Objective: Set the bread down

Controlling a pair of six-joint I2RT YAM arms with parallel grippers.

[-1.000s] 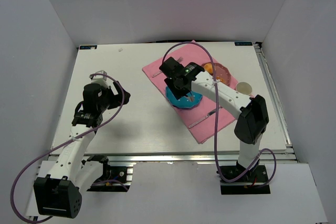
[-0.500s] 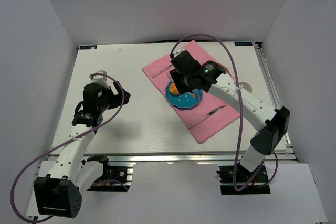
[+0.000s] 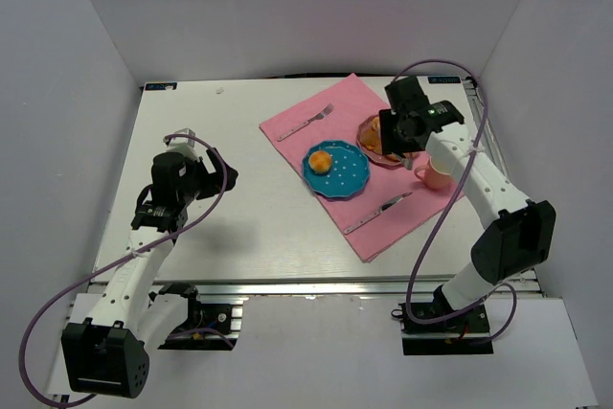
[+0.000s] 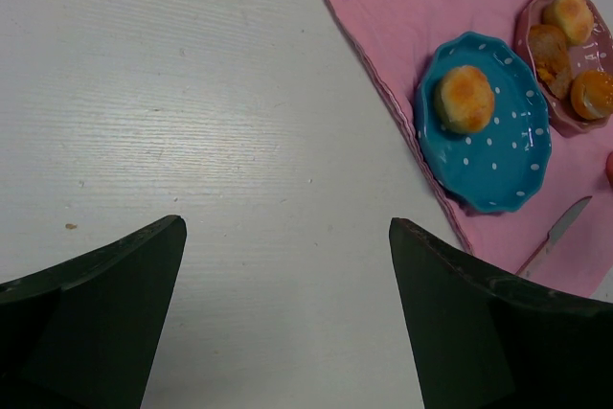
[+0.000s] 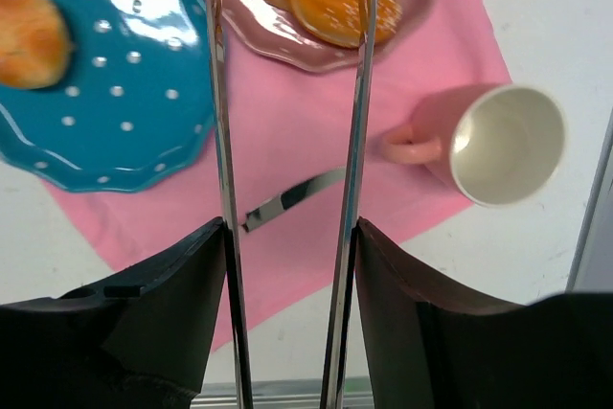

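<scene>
One bread bun (image 3: 321,159) lies on the blue dotted plate (image 3: 350,179); the left wrist view shows that bun (image 4: 465,99) and a second, paler bun (image 4: 567,14) on the pink plate (image 4: 533,55) beside darker orange pastry pieces (image 4: 592,93). My right gripper (image 3: 393,136) hovers over the pink plate, part open, holding metal tongs (image 5: 359,93). The tong arms stand apart and straddle an orange pastry (image 5: 345,2); their tips are out of view. My left gripper (image 4: 287,227) is open over bare table, far left of the plates.
A pink mat (image 3: 402,213) carries both plates, a fork (image 3: 306,120) at its far left, a knife (image 3: 383,208) near its front edge and a pink cup (image 3: 436,174) standing upright at the right. White walls surround the table.
My right arm has swung right with the tongs, from over the blue plate to over the pink plate. A bun now lies uncovered on the blue plate. The left arm is still.
</scene>
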